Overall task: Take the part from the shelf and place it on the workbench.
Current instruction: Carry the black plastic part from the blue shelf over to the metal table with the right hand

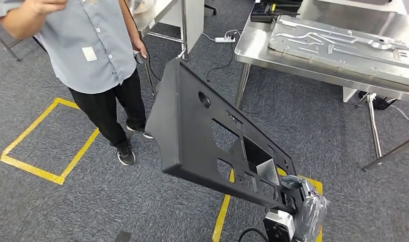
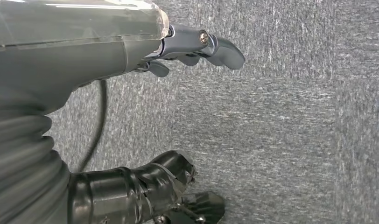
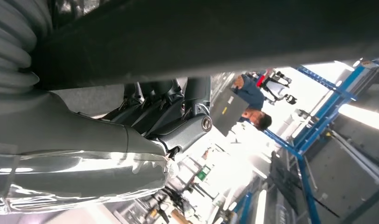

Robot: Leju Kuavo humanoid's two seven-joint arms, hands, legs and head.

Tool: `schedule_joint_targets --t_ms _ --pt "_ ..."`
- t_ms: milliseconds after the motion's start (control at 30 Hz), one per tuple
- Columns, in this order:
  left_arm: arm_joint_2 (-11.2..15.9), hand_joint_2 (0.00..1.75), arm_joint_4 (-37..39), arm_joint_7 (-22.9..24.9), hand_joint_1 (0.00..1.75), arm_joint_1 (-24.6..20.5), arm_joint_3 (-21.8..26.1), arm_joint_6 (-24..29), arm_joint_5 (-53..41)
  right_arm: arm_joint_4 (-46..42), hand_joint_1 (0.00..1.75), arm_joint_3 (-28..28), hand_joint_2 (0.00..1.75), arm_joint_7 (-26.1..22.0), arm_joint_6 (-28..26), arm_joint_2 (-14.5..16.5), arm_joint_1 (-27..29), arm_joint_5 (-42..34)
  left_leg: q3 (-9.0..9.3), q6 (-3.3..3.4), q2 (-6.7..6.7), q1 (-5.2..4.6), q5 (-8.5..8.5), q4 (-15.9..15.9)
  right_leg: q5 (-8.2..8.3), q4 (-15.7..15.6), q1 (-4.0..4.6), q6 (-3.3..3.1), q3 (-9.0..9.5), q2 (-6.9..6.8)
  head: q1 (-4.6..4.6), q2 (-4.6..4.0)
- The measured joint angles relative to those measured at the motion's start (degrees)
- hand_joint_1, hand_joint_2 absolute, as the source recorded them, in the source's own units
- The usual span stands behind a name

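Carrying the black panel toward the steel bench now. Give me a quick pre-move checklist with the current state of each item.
1. Grip on the black panel: right hand holds its near lower corner, fingers curled against it. Ok.
2. Second support: left hand hangs over carpet, holding nothing. Not ok; the panel rides on one hand.
3. Panel attitude: tilted, far end up. Cannot tell whether it is slipping.
4. Path: a person stands beside the panel's far end. Not ok.
5. Drop spot: the workbench already carries a metal sheet; a bare strip shows along its near edge. Cannot tell whether it is enough.
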Motion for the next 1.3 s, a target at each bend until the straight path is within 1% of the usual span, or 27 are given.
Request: schedule_joint_targets --t_ms 67,100,133,167,200,267,333,400,433,500,567,600,633,667,700,767,833,867,933,1000,1033,1100,1133,1167,1200,1233,1300 --pt "0.0 1.75 0.0 0.0 0.00 0.1 0.0 0.0 0.0 0.0 1.75 0.0 1.75 0.1 0.0 0.0 0.0 0.0 0.00 0.16 0.97 -0.07 -0.08 0.0 -3.49 7.3 -0.23 0.53 -3.59 -1.60 0.04 0.01" --pt "0.0 1.75 0.0 0.0 0.00 0.2 0.0 0.0 -0.1 0.0 1.75 0.0 1.75 0.1 0.0 0.0 0.0 0.0 0.01 0.14 1.46 -0.09 -0.19 0.1 -4.30 10.0 -0.39 0.75 -5.01 -1.89 0.05 0.01" --pt "0.0 1.75 0.0 0.0 0.00 0.2 0.0 0.0 -0.1 0.1 1.75 0.0 1.75 0.1 0.0 0.0 0.1 0.0 0.07 0.08 1.96 -0.10 -0.33 0.1 -3.99 11.0 -0.56 0.94 -5.54 -2.07 0.04 0.01" --pt "0.0 1.75 0.0 0.0 0.00 0.2 0.0 -0.1 -0.1 0.1 1.75 0.0 1.75 0.2 0.0 0.0 0.1 0.0 0.21 -0.03 2.41 -0.08 -0.51 0.2 -2.52 9.4 -0.72 1.06 -4.81 -2.29 0.05 0.01" --pt "0.0 1.75 0.0 0.0 0.00 0.2 0.0 -0.1 -0.1 0.1 1.75 0.0 1.75 0.2 0.0 0.0 0.1 0.0 0.43 -0.21 2.81 -0.06 -0.73 0.2 -0.37 5.8 -0.84 1.11 -3.02 -2.77 0.05 0.01" --pt "-0.1 1.75 0.0 0.0 0.00 0.2 0.0 -0.2 0.0 0.1 1.75 0.0 1.75 0.2 0.0 0.0 0.1 0.0 0.86 -0.79 3.46 -0.21 -1.25 0.4 2.47 -1.6 -0.67 0.79 0.78 -4.44 0.04 0.00" --pt "-0.1 1.75 0.0 0.0 0.00 0.1 0.0 -0.3 0.2 0.1 1.75 0.0 1.75 0.2 0.0 0.0 0.1 0.0 1.11 -1.42 3.94 -0.48 -1.57 0.5 2.72 -4.2 -0.25 0.16 1.94 -5.03 0.02 0.01" --pt "-0.1 1.75 0.0 -0.1 0.00 0.0 0.0 -0.3 0.2 0.1 1.75 0.0 1.75 0.2 0.0 -0.1 0.1 0.0 1.30 -2.00 4.38 -0.51 -1.76 0.4 2.82 -4.3 -0.19 -0.52 1.78 -4.13 0.01 0.00" --pt "-0.1 1.75 0.0 -0.2 0.00 0.0 0.0 -0.3 0.2 0.1 1.75 0.0 1.75 0.2 0.0 -0.1 0.1 0.1 1.26 -2.29 4.11 -0.43 -2.19 0.8 2.89 -4.5 -0.30 -0.89 1.83 -3.76 0.01 0.00" --pt "-0.1 1.75 0.0 -0.4 0.00 -0.1 0.0 -0.3 0.2 0.1 1.75 0.0 1.75 0.2 0.0 0.0 0.1 0.1 -0.23 -2.65 2.64 -0.24 -4.77 4.5 3.06 -4.8 -0.59 -1.65 2.01 -3.09 -0.02 -0.01" --pt "-0.1 1.75 0.0 -0.5 0.00 0.0 0.0 -0.3 0.2 0.1 1.75 0.0 1.75 0.2 0.0 0.0 0.1 0.2 -3.81 -2.71 1.29 -0.19 -8.57 12.3 3.01 -4.8 -0.43 -2.07 2.02 -2.37 -0.04 0.00" --pt "-0.1 1.75 0.0 -0.5 0.00 0.1 0.0 -0.3 0.2 0.1 1.75 0.0 1.75 0.2 0.0 0.0 0.1 0.2 -5.51 -2.68 1.10 -0.20 -9.61 15.7 2.98 -4.7 -0.32 -2.15 2.03 -1.88 -0.04 0.00" --pt "-0.1 1.75 0.0 -0.6 0.00 0.2 0.0 -0.4 0.2 0.1 1.75 0.0 1.75 0.2 0.0 0.0 0.1 0.2 -6.55 -2.60 1.01 -0.20 -9.60 17.4 2.95 -4.7 -0.20 -2.22 2.06 -1.35 -0.04 -0.01" --pt "-0.1 1.75 0.0 -0.6 0.00 0.2 0.0 -0.4 0.2 0.1 1.75 0.0 1.75 0.2 0.0 0.0 0.1 0.2 -6.47 -2.42 0.95 -0.21 -8.30 16.7 2.93 -4.6 -0.09 -2.25 2.14 -0.76 -0.04 -0.01" --pt "-0.1 1.75 0.0 -0.6 0.00 0.2 0.0 -0.4 0.2 0.1 1.75 0.0 1.75 0.2 0.0 0.0 0.1 0.2 -5.62 -2.17 0.80 -0.24 -6.38 14.4 2.91 -4.6 0.00 -2.26 2.23 -0.22 -0.04 -0.01" --pt "0.0 1.75 0.0 -0.6 0.00 0.2 0.0 -0.4 0.2 0.1 1.75 0.0 1.75 0.2 0.0 0.0 0.1 0.2 -2.80 -1.45 -0.29 -0.35 -2.41 7.4 2.88 -4.5 0.09 -2.23 2.38 0.67 -0.04 0.01" --pt "0.1 1.75 0.0 -0.7 0.00 0.2 0.0 -0.5 0.1 0.1 1.75 0.0 1.75 0.2 0.0 0.0 0.1 0.2 -1.00 -0.88 -1.98 -0.47 -0.99 2.7 2.88 -4.4 0.12 -1.91 2.14 1.35 -0.03 0.00" --pt "0.1 1.75 0.0 -0.7 0.00 0.2 0.0 -0.5 0.1 0.1 1.75 0.0 1.75 0.2 0.0 -0.1 0.1 0.2 -0.66 -0.74 -2.48 -0.58 -0.93 1.6 2.93 -4.3 -0.02 -1.58 1.92 1.71 -0.03 -0.01" --pt "0.1 1.75 0.0 -0.8 0.00 0.1 0.0 -0.5 0.0 0.1 1.75 0.0 1.75 0.2 0.0 -0.1 0.1 0.2 -0.43 -0.67 -2.09 -0.67 -0.83 1.0 3.17 -4.5 -0.20 -0.74 1.62 2.52 -0.06 0.00" --pt "0.0 1.75 0.0 -0.8 0.00 0.1 0.0 -0.5 0.0 0.1 1.75 0.0 1.75 0.2 0.0 -0.1 0.2 0.2 -0.10 -0.22 -1.17 -0.34 -0.30 0.3 2.45 -3.5 -0.11 -0.15 1.11 1.67 0.04 0.01" --pt "-0.1 1.75 0.0 -0.8 0.00 0.1 0.0 -0.5 0.0 0.1 1.75 0.0 1.75 0.2 0.0 -0.1 0.1 0.2 0.03 0.02 -0.63 -0.14 -0.06 -0.1 1.21 -1.6 -0.05 0.10 0.21 0.64 0.11 0.00" --pt "-0.1 1.75 0.0 -0.9 0.00 0.1 0.0 -0.5 0.0 0.1 1.75 0.0 1.75 0.2 0.0 -0.2 0.0 0.2 0.09 0.33 0.44 -0.17 -0.04 -0.2 -2.36 5.3 -0.28 0.57 -3.10 -1.40 0.23 0.00" --pt "-0.1 1.75 0.0 -0.9 0.00 0.2 0.0 -0.5 0.0 0.1 1.75 0.0 1.75 0.2 0.0 -0.2 0.0 0.2 0.08 0.35 0.97 -0.21 -0.14 -0.1 -3.58 8.7 -0.42 0.85 -4.79 -1.80 0.22 0.01" --pt "-0.1 1.75 0.0 -0.9 0.00 0.2 0.1 -0.5 0.0 0.2 1.75 0.0 1.75 0.2 0.0 -0.2 0.1 0.2 0.10 0.33 1.47 -0.22 -0.28 0.0 -3.86 10.6 -0.57 1.07 -5.82 -1.97 0.22 0.01" --pt "-0.1 1.75 0.0 -0.9 0.00 0.2 0.1 -0.6 0.0 0.2 1.75 0.0 1.75 0.2 0.0 -0.3 0.1 0.2 0.16 0.26 1.95 -0.21 -0.44 0.1 -2.98 10.4 -0.73 1.25 -5.76 -2.13 0.22 0.01" --pt "-0.1 1.75 0.0 -0.9 0.00 0.2 0.1 -0.6 0.0 0.2 1.75 0.0 1.75 0.2 0.0 -0.3 0.1 0.2 0.30 0.12 2.35 -0.20 -0.66 0.2 -1.17 7.8 -0.88 1.35 -4.46 -2.43 0.22 0.01" --pt "-0.2 1.75 0.0 -1.0 0.00 0.1 0.1 -0.7 0.0 0.3 1.75 0.0 1.75 0.3 0.0 -0.3 0.0 0.3 0.64 -0.33 3.00 -0.28 -1.18 0.5 2.27 0.2 -0.88 1.23 -0.48 -3.64 0.22 0.00"
